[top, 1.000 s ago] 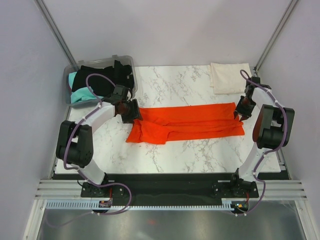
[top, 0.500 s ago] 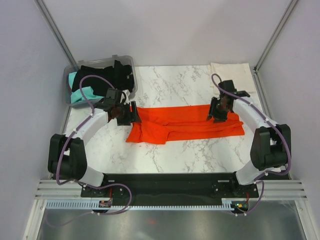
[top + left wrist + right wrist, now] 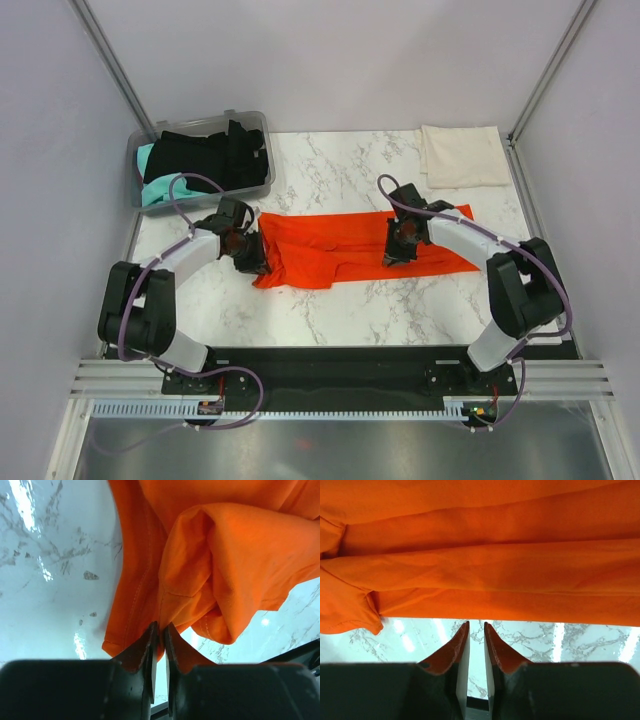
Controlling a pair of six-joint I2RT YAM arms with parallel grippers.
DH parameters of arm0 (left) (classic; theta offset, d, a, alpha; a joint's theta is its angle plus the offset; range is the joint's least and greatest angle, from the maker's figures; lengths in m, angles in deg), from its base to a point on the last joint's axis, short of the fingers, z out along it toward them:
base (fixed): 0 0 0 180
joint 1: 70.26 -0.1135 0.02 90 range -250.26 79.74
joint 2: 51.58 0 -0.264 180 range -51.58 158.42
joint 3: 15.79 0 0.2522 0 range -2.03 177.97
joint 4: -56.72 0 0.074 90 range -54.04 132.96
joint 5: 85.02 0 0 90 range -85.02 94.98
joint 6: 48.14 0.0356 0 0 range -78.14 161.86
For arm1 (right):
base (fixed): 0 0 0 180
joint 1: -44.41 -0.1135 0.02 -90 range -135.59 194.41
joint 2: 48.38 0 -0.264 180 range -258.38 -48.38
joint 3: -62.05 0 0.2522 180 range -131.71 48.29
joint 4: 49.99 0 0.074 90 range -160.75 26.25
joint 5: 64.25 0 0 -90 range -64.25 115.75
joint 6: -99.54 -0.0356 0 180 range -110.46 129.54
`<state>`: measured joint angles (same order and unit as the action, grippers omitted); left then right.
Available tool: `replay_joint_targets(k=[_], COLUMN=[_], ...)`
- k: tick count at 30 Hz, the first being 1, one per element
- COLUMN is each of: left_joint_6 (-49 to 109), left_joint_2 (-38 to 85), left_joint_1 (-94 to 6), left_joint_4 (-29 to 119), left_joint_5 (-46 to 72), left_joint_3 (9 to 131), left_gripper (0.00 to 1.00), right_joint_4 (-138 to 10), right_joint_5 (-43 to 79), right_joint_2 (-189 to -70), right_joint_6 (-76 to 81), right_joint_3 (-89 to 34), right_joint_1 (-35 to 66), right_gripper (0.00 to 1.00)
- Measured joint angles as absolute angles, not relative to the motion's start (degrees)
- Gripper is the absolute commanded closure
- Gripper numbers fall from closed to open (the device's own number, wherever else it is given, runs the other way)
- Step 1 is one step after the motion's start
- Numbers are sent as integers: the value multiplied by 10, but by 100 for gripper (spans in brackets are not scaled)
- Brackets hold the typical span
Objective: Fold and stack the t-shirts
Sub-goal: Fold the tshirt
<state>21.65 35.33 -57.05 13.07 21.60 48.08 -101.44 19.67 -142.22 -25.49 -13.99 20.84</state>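
Pale lilac walls enclosed a white marble table (image 3: 340, 165). The orange t-shirt (image 3: 340, 235) lay stretched across the table's middle, bunched at its left end. A clear bin (image 3: 133, 170) at the far left corner held black shirts (image 3: 210, 155) and a teal shirt (image 3: 152, 190). A folded cream shirt (image 3: 460, 155) sat at the far right corner. The left gripper (image 3: 159, 630) pinched the orange hem. The right gripper (image 3: 476, 627) had its fingers narrowed on nothing at the shirt's near edge.
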Motion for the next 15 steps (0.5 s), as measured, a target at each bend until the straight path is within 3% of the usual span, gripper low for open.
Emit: replay_joint_targets(k=[7,15], left_joint_6=[217,222], left_joint_2=[350,346], left_joint_1=[-570,-571], left_joint_4=[130,111], left_joint_5=[191,133], left_joint_3=[451,459], left_gripper=[86,60], right_joint_4=[-1003,-1009], right_joint_5=[231,268], right_joint_2=[-1459,-1466], right_joint_6=[-280,-264], right_joint_3=[-140,-148], right_joint_1=[200,211], right_gripper=[78,77])
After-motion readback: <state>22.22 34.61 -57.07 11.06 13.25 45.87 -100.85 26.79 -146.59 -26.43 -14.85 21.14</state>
